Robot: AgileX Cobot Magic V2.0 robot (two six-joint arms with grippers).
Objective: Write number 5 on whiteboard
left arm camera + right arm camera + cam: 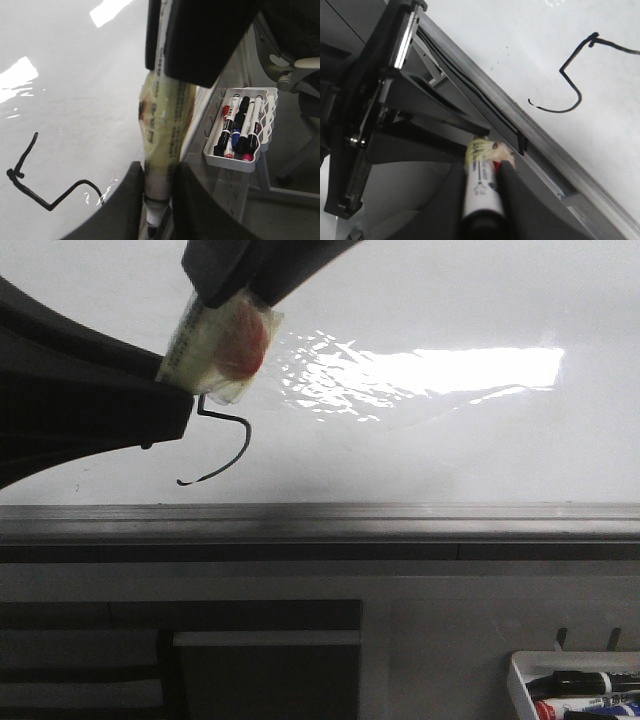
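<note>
Left gripper (pixel 155 210) we log clamped on a tape-wrapped marker (pixel 162 125), so the tip stays steady. Right gripper (pixel 485 200) likewise pinches a marker (pixel 482 180), near the rail. Beyond, the number 5 (pixel 222 445) sits low-left on the whiteboard (pixel 450 450): long axis upright, hooked tail curling left, top bar hidden in the front view.
</note>
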